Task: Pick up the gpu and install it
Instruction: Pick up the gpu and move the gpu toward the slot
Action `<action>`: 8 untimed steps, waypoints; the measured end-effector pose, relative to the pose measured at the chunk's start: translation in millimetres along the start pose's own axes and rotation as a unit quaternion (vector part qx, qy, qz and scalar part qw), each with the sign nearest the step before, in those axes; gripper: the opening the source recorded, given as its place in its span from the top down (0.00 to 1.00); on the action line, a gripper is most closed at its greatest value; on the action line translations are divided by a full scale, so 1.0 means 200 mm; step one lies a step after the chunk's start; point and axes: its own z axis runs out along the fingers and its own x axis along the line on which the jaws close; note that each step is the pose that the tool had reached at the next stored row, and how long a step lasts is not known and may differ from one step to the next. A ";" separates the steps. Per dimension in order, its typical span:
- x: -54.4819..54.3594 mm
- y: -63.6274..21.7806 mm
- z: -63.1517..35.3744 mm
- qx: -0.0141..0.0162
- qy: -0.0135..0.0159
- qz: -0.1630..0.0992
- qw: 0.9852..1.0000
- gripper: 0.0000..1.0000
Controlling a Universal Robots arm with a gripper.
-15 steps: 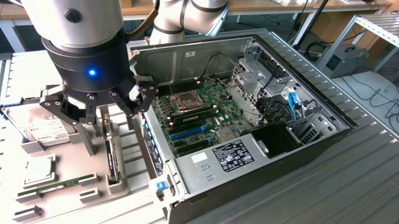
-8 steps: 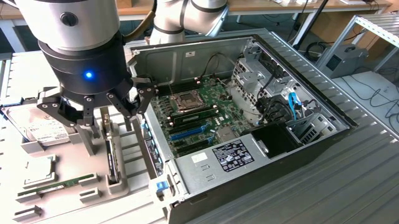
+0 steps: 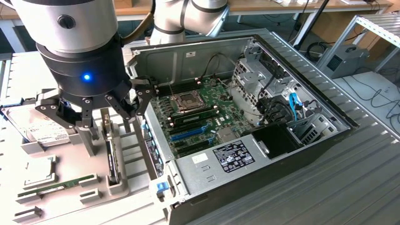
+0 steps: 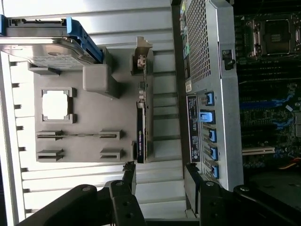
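I have the gripper (image 3: 111, 135) spread wide and empty, hanging over the grey tray (image 3: 123, 186) beside the open computer case (image 3: 206, 161). The gpu (image 3: 111, 161) stands on its edge in a slot of the tray, just below the fingers (image 3: 89, 136), and neither one touches it.

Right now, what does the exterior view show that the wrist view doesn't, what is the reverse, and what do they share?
Exterior view adds: the robot arm, the power supply's label and the blue cable by the drive bays.
Wrist view adds: the case's perforated rear panel seen face-on, with its row of blue clips.
Both share: the open gripper over the gray tray, the gpu standing on edge in its tray slot, untouched, the hard drive, and the motherboard's CPU socket.
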 end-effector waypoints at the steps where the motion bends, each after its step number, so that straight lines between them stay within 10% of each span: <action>1: 0.00 0.000 0.002 0.000 0.000 0.000 1.000 0.46; 8: 0.02 -0.002 0.011 0.000 0.000 0.000 1.000 0.46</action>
